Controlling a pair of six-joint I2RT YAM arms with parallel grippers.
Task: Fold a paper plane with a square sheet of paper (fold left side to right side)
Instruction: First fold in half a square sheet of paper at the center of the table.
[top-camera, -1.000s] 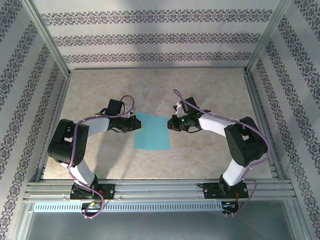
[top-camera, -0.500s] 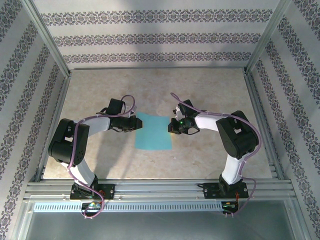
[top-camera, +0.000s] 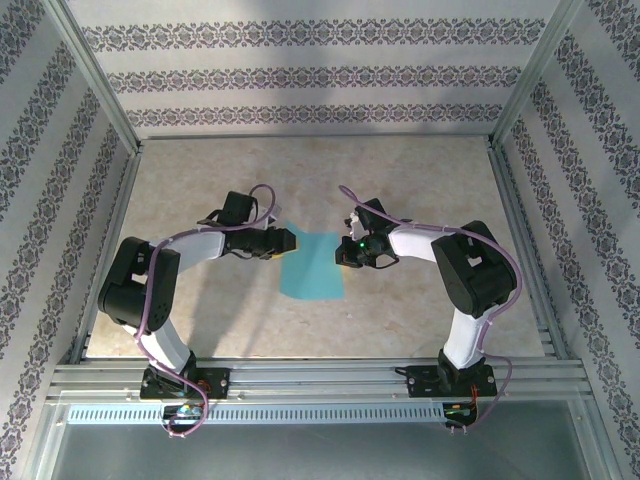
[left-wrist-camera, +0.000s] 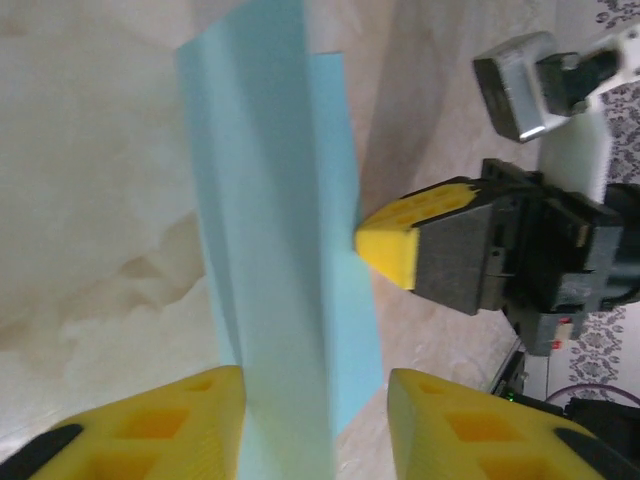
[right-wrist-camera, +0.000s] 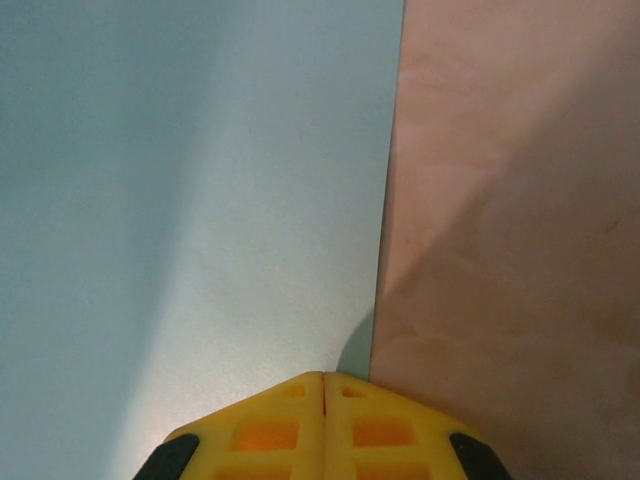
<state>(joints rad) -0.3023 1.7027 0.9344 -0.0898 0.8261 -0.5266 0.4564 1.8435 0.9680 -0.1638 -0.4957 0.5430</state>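
My left hand gapes around the raised edge of the flimsy-looking cyan-blue square paper sheet; my right hand, closed, pins it.

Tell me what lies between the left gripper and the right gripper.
The square sheet of paper spans from left gripper to right gripper, left side lifted; the top view shows it.

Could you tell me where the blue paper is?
In the top view the blue paper lies central on the table, between the left gripper and the right gripper.
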